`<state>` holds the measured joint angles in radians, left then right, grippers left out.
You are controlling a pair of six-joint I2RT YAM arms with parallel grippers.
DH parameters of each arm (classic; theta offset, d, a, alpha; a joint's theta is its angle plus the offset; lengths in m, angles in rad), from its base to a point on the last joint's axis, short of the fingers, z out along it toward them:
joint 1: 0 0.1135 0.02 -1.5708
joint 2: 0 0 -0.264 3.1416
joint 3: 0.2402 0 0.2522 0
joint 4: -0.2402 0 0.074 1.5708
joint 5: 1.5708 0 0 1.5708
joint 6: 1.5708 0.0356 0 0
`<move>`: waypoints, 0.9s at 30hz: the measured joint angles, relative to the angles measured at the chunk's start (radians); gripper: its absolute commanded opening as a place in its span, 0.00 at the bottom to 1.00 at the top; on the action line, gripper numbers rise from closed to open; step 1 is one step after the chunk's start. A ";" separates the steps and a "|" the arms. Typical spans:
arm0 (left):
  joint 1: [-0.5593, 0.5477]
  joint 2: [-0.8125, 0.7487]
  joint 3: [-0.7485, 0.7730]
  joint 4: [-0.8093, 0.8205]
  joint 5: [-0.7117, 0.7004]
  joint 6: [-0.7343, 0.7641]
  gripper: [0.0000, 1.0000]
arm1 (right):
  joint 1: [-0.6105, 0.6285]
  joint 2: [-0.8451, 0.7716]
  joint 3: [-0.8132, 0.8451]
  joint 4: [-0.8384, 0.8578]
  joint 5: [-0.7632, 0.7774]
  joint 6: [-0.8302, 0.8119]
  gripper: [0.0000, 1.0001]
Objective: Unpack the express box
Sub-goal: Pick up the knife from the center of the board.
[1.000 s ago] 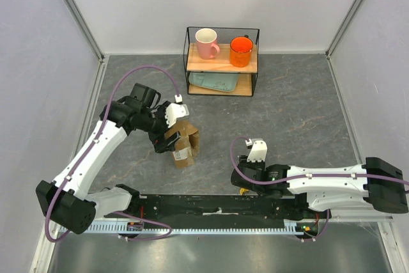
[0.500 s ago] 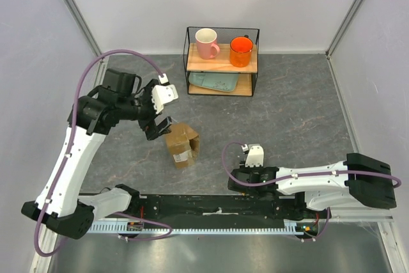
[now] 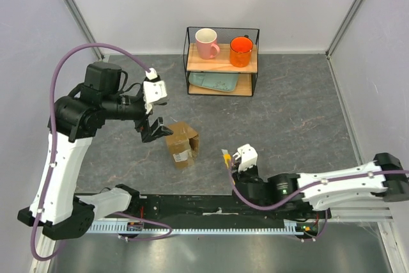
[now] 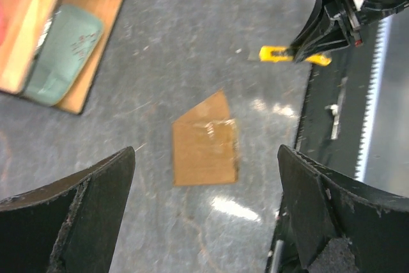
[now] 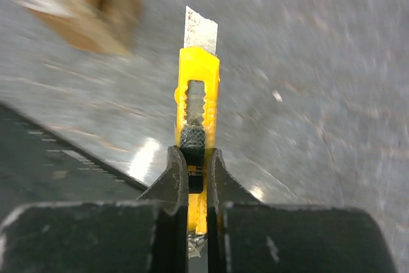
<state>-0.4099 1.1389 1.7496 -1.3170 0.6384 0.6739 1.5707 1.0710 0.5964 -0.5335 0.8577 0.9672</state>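
Right wrist view: right gripper (image 5: 197, 158) clamped on one yellow utility knife (image 5: 197, 87), handle end hidden between fingers | one express box (image 3: 182, 144) blurred, cut off there; lay left of worktop (image 3: 287, 113) centre | left gripper (image 3: 155, 131) spread wide, empty, beside box | one pink mug (image 3: 206, 43), one orange mug (image 3: 241, 51) near far edge

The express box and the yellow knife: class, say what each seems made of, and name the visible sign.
Express box: matt brown cardboard, judging by colour and creased flaps. Knife: smooth yellow body, probably plastic; blade looks like dull grey metal, speckled.
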 measured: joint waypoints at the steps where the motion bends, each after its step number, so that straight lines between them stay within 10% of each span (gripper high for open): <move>1: 0.000 0.006 0.000 -0.005 0.035 -0.006 0.99 | 0.032 -0.038 0.034 0.013 0.028 -0.071 0.00; 14: -0.089 0.157 0.019 -0.021 0.268 -0.046 0.99 | 0.295 0.111 0.528 0.074 0.221 -0.840 0.00; 27: -0.149 0.078 -0.082 -0.021 0.388 -0.143 0.95 | 0.297 0.168 0.649 0.035 0.251 -1.205 0.00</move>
<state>-0.5591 1.2171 1.6676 -1.3384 1.0264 0.5304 1.8679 1.2392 1.2457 -0.4980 1.1088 -0.2375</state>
